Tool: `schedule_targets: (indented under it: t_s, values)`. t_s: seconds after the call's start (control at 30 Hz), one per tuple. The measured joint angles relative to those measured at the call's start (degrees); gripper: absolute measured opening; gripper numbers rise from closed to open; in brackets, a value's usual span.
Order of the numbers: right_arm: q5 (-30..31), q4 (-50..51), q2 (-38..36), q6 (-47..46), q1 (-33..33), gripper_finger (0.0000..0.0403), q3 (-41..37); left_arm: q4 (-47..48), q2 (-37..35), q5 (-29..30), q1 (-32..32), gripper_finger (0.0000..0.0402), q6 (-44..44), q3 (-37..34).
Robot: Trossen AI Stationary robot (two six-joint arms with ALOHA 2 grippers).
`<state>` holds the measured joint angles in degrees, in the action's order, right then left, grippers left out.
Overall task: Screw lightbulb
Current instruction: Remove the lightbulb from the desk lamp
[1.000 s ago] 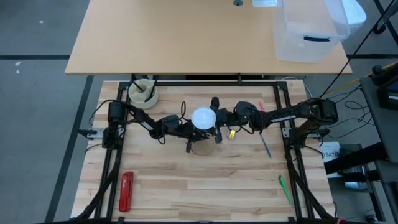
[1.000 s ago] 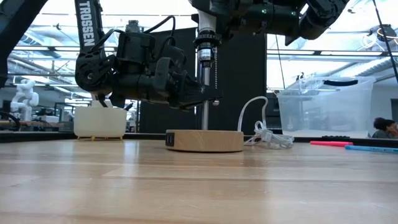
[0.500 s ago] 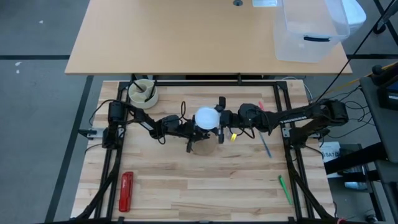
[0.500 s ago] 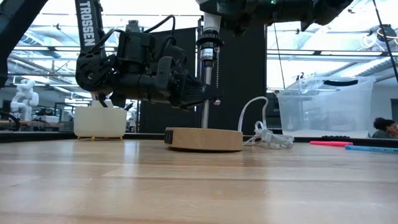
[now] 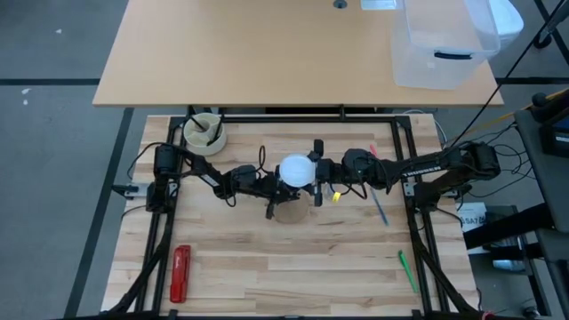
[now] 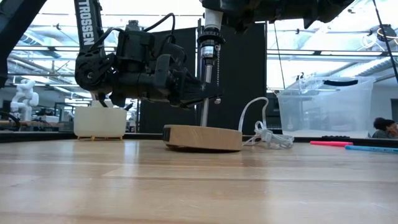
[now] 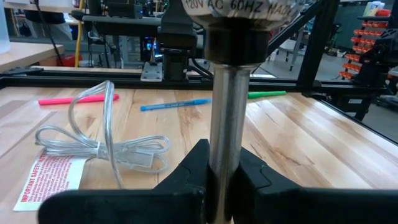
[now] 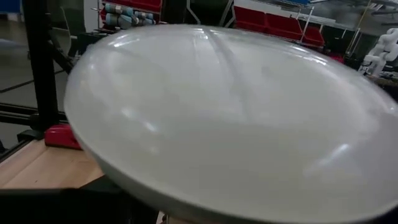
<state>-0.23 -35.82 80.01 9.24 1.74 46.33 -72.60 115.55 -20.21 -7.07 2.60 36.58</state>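
- The lightbulb [image 5: 294,171] sits at the middle of the counter [image 5: 267,267], on top of a thin metal post [image 6: 204,112] that rises from a round wooden base [image 6: 203,137].
- The right claw [image 5: 316,171] holds the white dome of the lightbulb from the side, with its fingers spread wide around it. In the right wrist view the dome [image 8: 230,118] fills almost the whole picture.
- The left claw [image 7: 221,180] is closed tightly on the metal post, low on it, and it seems to keep the lamp steady.
- In the low view the wooden base looks a little tilted, with its left edge lifted from the counter.
- I judge that the task is in the screwing step: the bulb's base is already at the socket [image 6: 209,46], but I cannot tell how deep the thread has gone. What is left is probably more turning, then to let go of the bulb.
- Other things around: a clear power cord [image 7: 106,146] with a red-and-white tag [image 7: 46,177] lies just beside the base, and a pink marker [image 7: 78,98], a blue pen [image 7: 175,104] and a green pen [image 5: 406,269] lie farther off.
- A red tool [image 5: 180,273] lies near the front left corner, a small white bowl [image 5: 204,132] stands at the back left, and a clear plastic bin [image 5: 444,44] stands on the table behind.
- Nothing blocks the bulb. The cord is the closest thing, but it lies low on the counter.
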Motion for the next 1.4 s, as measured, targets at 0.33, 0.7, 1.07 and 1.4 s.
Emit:
schedule_targets:
  t_s: [0.33, 0.7, 1.07, 1.4]
  values:
    - [-1.6, -0.3, 0.0, -0.3, 0.0, 0.0256, 0.0, 0.0, 0.0, -3.2, 0.0, 0.0031, -0.3, 0.0]
    - [-1.4, -3.3, 1.9, -1.8, 0.0, 0.0291, 0.2, 0.1, 0.0, -3.3, 0.0, 0.0031, -0.4, -0.1]
    - [-1.3, -1.8, 1.9, -1.3, 0.0, 0.0300, 2.1, 0.0, 0.0, -2.9, 0.0, 0.0031, -0.1, -0.1]
    - [-1.3, 2.5, 1.9, -2.0, -0.1, 0.0300, 3.6, 0.1, 0.0, -2.9, 0.0, 0.0031, -0.1, 0.0]
